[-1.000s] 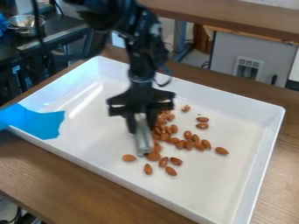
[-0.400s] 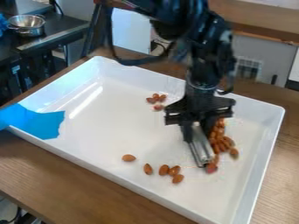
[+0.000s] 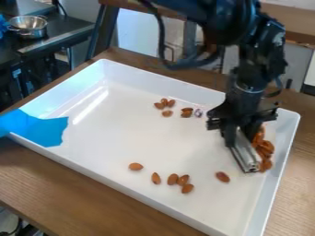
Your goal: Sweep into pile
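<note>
Camera view: one hand [image 3: 240, 137], pinching a metal sweeper [image 3: 245, 156] — shifted nearer the right-hand wall of the white tray [image 3: 123, 138], main heap of almonds [image 3: 266, 150] pushed along with it. We judge the pile begun, with a lone almond [image 3: 223, 177], near stragglers [image 3: 173, 179] and far stragglers [image 3: 166, 113] outstanding. Heap partly behind hand and sweeper — we cannot count it.

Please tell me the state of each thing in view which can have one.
Gripper: closed on the metal tool, pointing down.
Metal tool: held, slanted, low end by the heap.
Heaped almonds: bunched near the tray's right side.
Other almonds: scattered, outside the heap.
Tray: upright, on the table.
Blue tape: stuck over the tray's left edge.
Metal pot: uncovered, on the dark counter.
</note>
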`<state>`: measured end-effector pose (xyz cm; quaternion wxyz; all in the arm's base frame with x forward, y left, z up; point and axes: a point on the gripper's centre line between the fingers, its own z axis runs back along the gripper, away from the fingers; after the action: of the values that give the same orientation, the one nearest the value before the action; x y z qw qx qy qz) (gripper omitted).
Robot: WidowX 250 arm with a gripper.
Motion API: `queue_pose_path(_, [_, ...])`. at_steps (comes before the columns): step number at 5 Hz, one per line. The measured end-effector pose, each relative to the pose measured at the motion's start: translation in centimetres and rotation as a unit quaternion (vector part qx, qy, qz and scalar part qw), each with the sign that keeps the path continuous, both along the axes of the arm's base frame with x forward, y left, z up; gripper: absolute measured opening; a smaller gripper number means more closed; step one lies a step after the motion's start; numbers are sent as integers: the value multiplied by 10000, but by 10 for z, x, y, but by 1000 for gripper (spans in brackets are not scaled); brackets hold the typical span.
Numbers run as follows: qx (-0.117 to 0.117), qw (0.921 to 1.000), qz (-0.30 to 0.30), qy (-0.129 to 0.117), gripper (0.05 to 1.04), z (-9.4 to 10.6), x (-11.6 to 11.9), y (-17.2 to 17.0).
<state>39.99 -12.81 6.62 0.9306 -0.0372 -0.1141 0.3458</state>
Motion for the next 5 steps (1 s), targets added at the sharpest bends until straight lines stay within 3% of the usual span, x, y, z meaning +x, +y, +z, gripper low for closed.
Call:
queue_pose_path(1, [-264,9996,38,67,369,12,1,-10])
queue_pose_path(2, [-477,9988,14,-145,369,46,-10,1])
queue_pose_path(3, [-589,9973,300,-311,369,76,-30,42])
queue_pose_path(4, [-444,9946,930,-122,369,89,-51,77])
queue_pose_path(5, [-368,9803,1907,347,369,83,-74,102])
